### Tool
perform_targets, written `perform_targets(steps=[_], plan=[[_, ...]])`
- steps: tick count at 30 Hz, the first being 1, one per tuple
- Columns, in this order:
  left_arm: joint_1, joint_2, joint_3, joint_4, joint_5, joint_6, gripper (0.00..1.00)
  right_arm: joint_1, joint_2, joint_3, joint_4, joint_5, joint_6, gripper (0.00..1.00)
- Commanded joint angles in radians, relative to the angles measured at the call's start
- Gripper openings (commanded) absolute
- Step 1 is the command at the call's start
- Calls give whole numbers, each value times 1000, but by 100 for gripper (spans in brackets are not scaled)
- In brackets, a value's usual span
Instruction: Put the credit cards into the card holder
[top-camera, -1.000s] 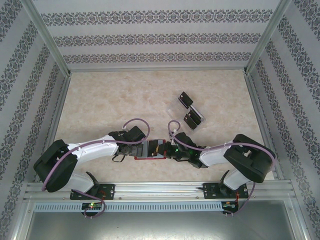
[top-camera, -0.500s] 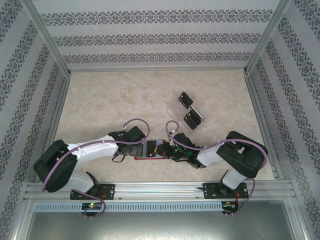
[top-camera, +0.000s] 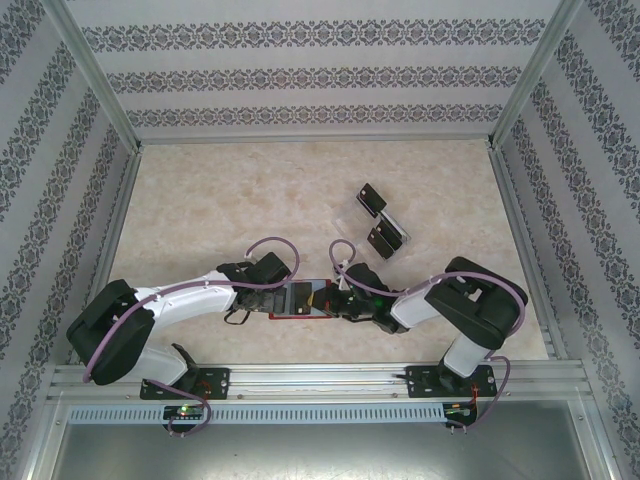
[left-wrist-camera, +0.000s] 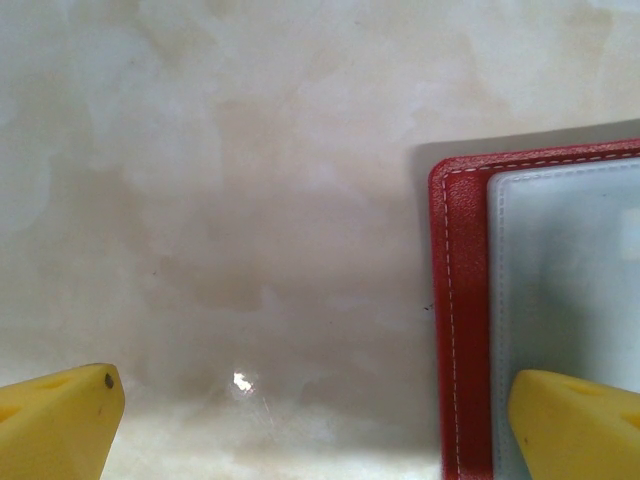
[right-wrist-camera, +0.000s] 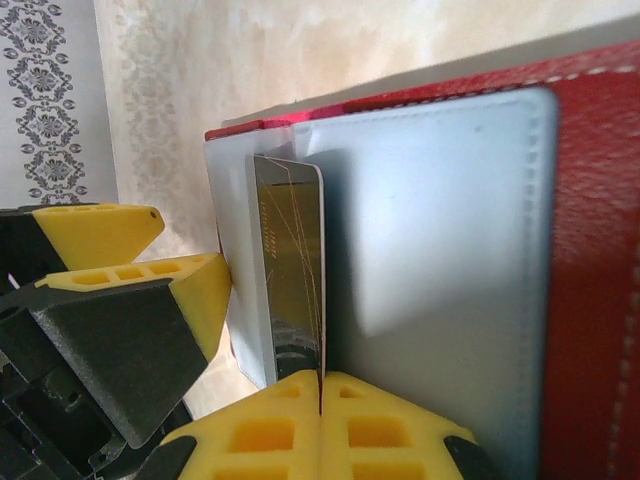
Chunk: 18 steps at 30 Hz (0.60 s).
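1. The card holder (top-camera: 300, 300) lies open and flat on the surface (top-camera: 220, 200), near its front edge and between the two arms. Its red cover is down and its grey pockets (right-wrist-camera: 440, 250) face up, which leaves the slots reachable.
2. One black credit card (right-wrist-camera: 290, 260) stands on edge against the grey pockets and is lined up with a slot. I judge it partly entered but not seated.
3. The right jaws are clenched on the near end of that card, pinching its thin faces so it can be pushed lengthwise.
4. The left jaws are released and spread wide. One yellow finger (left-wrist-camera: 575, 425) is over the holder's grey panel and the other (left-wrist-camera: 60, 420) is over bare surface. I judge they are placed to steady the holder against the push. Contact cannot be confirmed.
5. The remaining credit cards (top-camera: 371, 199) are three dark cards lying farther back and to the right, well apart from the holder and not yet handled.
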<state>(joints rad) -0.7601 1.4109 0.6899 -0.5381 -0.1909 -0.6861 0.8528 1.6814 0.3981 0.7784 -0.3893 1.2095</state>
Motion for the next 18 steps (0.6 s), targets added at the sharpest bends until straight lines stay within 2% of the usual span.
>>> perform_targets(steps=[1,18], plan=[[-15,7,-34,-40,-5,-6,100,0,30,26,-26,-39,-1,0],[-15,-4,-53,-22,4,-6,100,19,85,102,-60,-62,0,0]])
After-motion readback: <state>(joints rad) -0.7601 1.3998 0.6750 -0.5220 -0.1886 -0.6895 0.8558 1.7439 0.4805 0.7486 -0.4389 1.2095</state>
